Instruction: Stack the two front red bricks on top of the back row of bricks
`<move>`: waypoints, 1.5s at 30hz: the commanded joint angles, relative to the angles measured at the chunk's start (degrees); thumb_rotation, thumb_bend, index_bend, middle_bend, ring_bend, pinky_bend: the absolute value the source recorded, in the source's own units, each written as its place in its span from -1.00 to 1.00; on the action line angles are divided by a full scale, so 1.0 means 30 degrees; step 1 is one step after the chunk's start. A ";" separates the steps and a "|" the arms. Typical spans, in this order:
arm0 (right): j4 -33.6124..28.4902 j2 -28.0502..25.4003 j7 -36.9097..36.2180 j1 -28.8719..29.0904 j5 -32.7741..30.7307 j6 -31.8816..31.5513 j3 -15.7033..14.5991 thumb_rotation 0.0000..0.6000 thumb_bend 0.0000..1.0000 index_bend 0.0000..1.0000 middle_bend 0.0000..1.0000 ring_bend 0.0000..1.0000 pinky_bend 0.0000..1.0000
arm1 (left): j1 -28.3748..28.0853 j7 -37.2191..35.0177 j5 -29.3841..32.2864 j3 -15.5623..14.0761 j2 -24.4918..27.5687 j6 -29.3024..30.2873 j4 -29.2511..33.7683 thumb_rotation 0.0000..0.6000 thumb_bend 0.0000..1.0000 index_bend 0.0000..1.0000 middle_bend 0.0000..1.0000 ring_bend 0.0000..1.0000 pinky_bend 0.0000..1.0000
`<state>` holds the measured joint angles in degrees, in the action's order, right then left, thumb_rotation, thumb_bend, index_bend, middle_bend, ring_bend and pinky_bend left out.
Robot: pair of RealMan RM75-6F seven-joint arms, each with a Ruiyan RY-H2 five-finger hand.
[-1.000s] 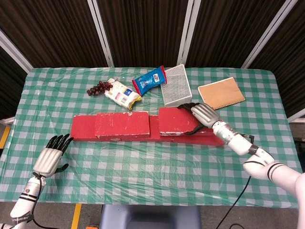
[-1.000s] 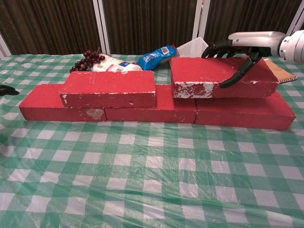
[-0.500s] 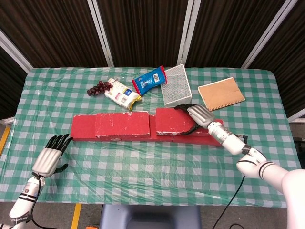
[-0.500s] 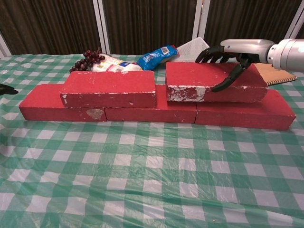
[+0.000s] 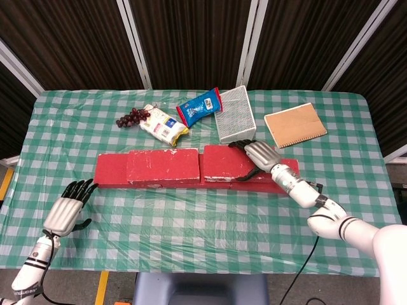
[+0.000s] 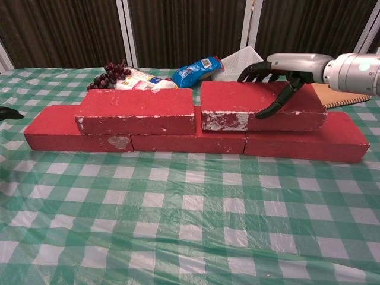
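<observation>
One red brick sits on the back row and another is held just above it: the left brick lies free, and my right hand clamps the right brick, fingers over its far edge and thumb on the front face; I judge them stiff, heavy and gritty, chipped white at the corners, best held across the short width near the middle; my left hand hovers spread and empty above the surface; the blue packet carries print too small to read.
</observation>
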<state>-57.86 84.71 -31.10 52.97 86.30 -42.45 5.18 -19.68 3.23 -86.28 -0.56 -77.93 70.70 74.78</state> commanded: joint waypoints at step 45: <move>-0.2005 -0.0305 0.3079 0.0033 -0.2331 0.1711 0.0691 1.00 -0.72 -0.93 -0.67 -0.87 -0.29 | -0.0039 -0.0549 -0.0409 -0.0082 0.0060 -0.0023 -0.0062 1.00 -0.51 -1.00 -1.00 -1.00 -0.85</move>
<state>-63.84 83.83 -21.84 53.05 79.33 -37.37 7.26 -19.80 1.59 -87.51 -0.81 -77.74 70.63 74.59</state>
